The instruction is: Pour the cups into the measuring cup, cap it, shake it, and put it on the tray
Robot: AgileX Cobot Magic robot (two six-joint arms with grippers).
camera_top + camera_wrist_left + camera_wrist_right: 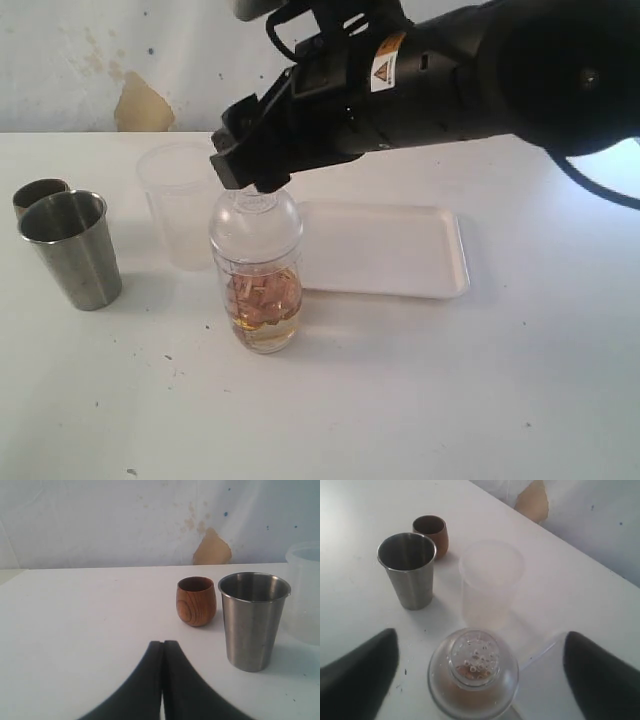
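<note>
Visibly capped, the clear measuring cup (256, 275) holds amber liquid; right gripper (480, 635) spread, left gripper (163, 647) pressed together.

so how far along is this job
Pouring looks done: the measuring cup holds amber liquid, and the steel tumbler looks empty. Its domed cap is on. The right claw hangs open above the cap. Shaking can't be judged; the cup stands beside the tray, not on it.
</note>
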